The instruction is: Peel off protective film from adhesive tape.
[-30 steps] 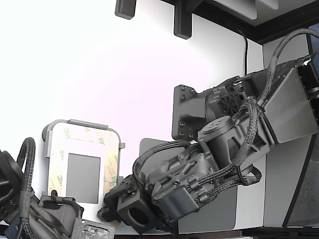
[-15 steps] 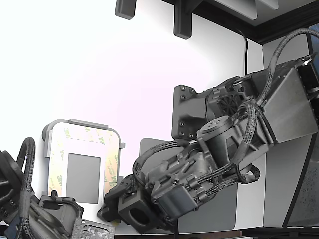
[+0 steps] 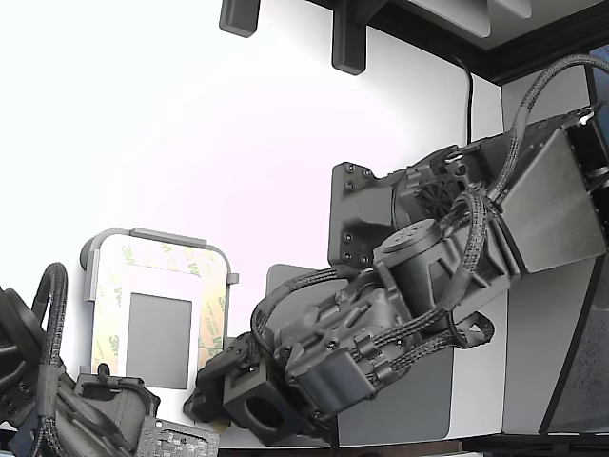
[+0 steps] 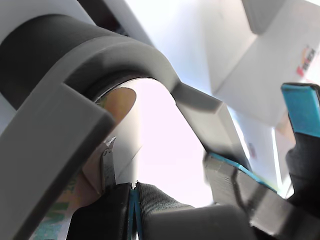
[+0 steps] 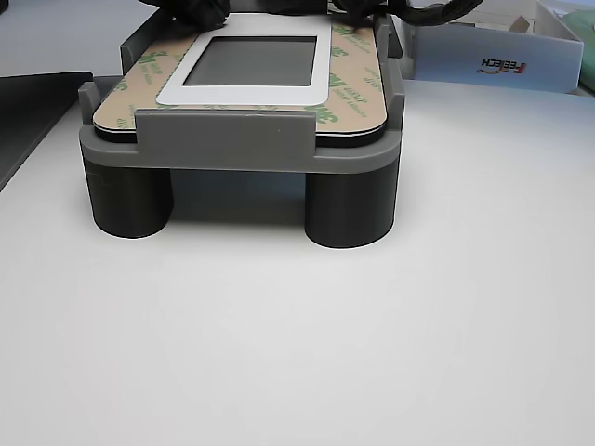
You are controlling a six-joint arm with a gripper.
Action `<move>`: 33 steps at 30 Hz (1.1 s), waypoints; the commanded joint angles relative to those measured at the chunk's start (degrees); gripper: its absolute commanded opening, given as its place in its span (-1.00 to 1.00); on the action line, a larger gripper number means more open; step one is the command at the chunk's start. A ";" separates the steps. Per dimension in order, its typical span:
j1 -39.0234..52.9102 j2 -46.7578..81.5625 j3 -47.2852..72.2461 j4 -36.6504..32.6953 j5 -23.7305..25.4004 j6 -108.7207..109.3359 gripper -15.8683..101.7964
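From where I stand, hardly any of the job looks done. The protective film (image 3: 211, 314), cream paper printed with pale green 3M marks, covers the whole border around the dark grey square panel (image 3: 159, 340), and in the low other view it lies flat on every side that shows (image 5: 356, 88). So the adhesive tape underneath is not exposed anywhere I can see. The framed part sits in a grey holder (image 5: 223, 139) raised on two round legs above the white surface (image 5: 297, 353).

The gripper (image 3: 205, 400) is down at the holder's corner nearest the exterior view's bottom, between the holder and the big dark grey mat (image 3: 428, 400). Through the wrist camera a thin pointed metal tip (image 4: 108, 167) stands right by a tan, curved edge of liner under the holder's grey rim (image 4: 55, 110). I judge it is hunting for a corner to lift, but whether it touches the paper I cannot tell, nor whether the jaws are parted or closed on anything.

Against the earlier exterior frames, the arm's wrist block and cable loops have slid a little toward the exterior view's left and bottom, closing in on that corner. The holder and its film have not moved.

A white box with a red logo (image 5: 483, 56) sits behind.
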 commanded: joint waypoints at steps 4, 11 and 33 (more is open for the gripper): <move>-1.23 0.70 -1.05 -0.44 -0.26 -0.44 -0.91; -1.58 0.53 -0.62 -1.05 -0.62 -0.70 -0.91; -2.81 1.05 1.05 -2.29 -1.32 -1.58 -0.91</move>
